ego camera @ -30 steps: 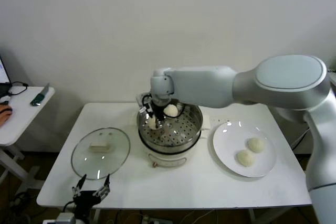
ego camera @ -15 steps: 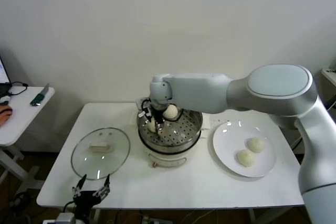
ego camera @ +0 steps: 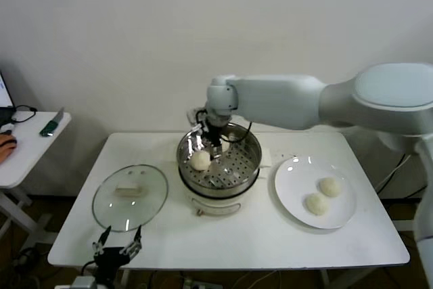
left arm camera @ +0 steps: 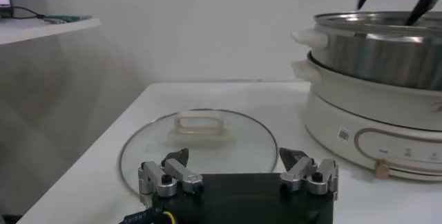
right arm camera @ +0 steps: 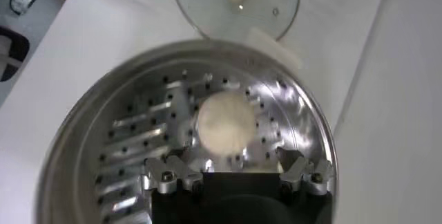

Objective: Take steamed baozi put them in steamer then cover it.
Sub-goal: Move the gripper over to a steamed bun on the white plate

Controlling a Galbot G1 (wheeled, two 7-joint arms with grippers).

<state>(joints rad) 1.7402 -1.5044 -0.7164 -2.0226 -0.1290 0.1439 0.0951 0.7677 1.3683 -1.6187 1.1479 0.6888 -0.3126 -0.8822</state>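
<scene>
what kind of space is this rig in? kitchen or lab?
Likely a lab or office room with a mock kitchen setup, not a real kitchen: a plain white folding table against a bare white wall, a side desk with cables, and one electric steamer as the only appliance.

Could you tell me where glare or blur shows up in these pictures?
Head view: bright glints on the steamer wall and the plate rim. Right wrist view: the steamer rim is smeared, the bun soft, the lid streaked with reflection. Left wrist view: the background looks soft.
</scene>
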